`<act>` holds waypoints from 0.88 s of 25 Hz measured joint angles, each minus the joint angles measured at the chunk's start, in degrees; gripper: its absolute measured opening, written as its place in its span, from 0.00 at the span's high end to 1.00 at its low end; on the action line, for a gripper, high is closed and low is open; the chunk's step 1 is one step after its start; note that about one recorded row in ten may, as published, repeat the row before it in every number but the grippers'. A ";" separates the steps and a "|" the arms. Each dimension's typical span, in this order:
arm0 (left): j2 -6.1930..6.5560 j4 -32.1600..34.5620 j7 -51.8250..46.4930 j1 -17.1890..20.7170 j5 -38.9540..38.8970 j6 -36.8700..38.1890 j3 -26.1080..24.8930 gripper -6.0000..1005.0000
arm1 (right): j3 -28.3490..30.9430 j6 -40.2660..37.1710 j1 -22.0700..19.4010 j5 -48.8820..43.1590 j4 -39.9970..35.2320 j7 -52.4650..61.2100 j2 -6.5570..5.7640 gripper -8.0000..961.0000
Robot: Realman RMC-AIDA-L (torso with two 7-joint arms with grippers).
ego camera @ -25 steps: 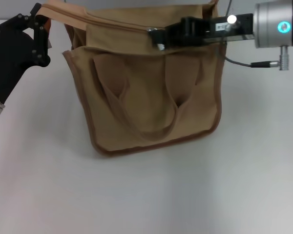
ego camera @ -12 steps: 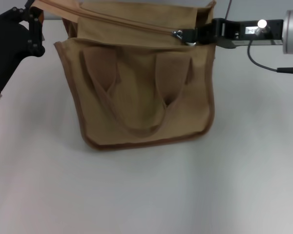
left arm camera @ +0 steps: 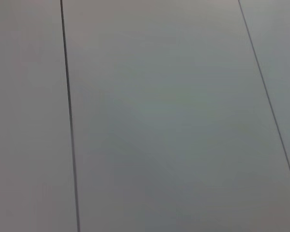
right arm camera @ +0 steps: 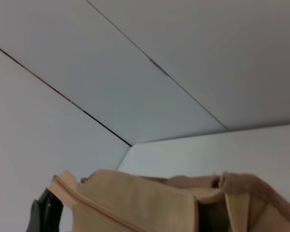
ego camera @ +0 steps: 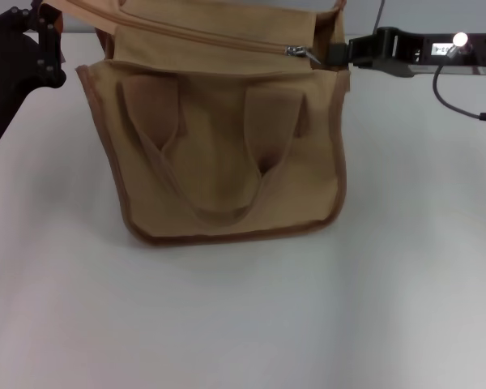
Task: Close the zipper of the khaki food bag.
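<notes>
Nearly all zipper (ego camera: 202,38) shut, slider near right end | right pincer (ego camera: 338,53) beside slider, grip unclear | left pincer (ego camera: 50,36) pinching khaki food bag (ego camera: 219,146) corner

Khaki food bag (right arm camera: 150,203) below wall panels (right arm camera: 150,96)

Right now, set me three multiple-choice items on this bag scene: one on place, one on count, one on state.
1. Where along the zipper is the silver slider?
A. By the left gripper
B. Midway
C. Near the right gripper's end

2. How many looped handles show on the khaki food bag front?
A. One
B. Two
C. Four

3. How does the bag stand?
A. Upright on the white table
B. Lying flat
C. Hanging in the air

Answers: 1 C, it sits beside the right gripper. 2 A, one loop hangs there. 3 A, its base rests on the table while the left gripper holds the far corner.
</notes>
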 joint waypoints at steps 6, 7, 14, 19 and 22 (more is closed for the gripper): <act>-0.10 -0.14 -0.11 0.07 0.00 0.02 0.20 0.98 | 4.62 -7.32 -1.23 10.80 2.93 -12.97 0.35 0.97; -0.12 -0.15 -0.12 0.06 0.00 -0.03 0.21 0.98 | 4.73 -8.21 -1.77 12.50 3.24 -15.26 0.42 0.96; -0.19 -0.46 -0.12 -0.03 0.04 -0.16 -0.01 0.98 | 4.77 -16.75 -4.62 17.75 5.59 -31.71 0.55 0.85; -0.18 -0.51 -0.13 -0.05 0.07 -0.71 -0.02 0.98 | 3.88 -24.14 -7.15 14.48 7.03 -48.80 0.66 0.68; -0.18 -0.53 -0.13 0.15 0.10 -0.96 -0.04 0.98 | 3.77 -26.16 -9.20 10.93 7.68 -57.66 1.52 0.54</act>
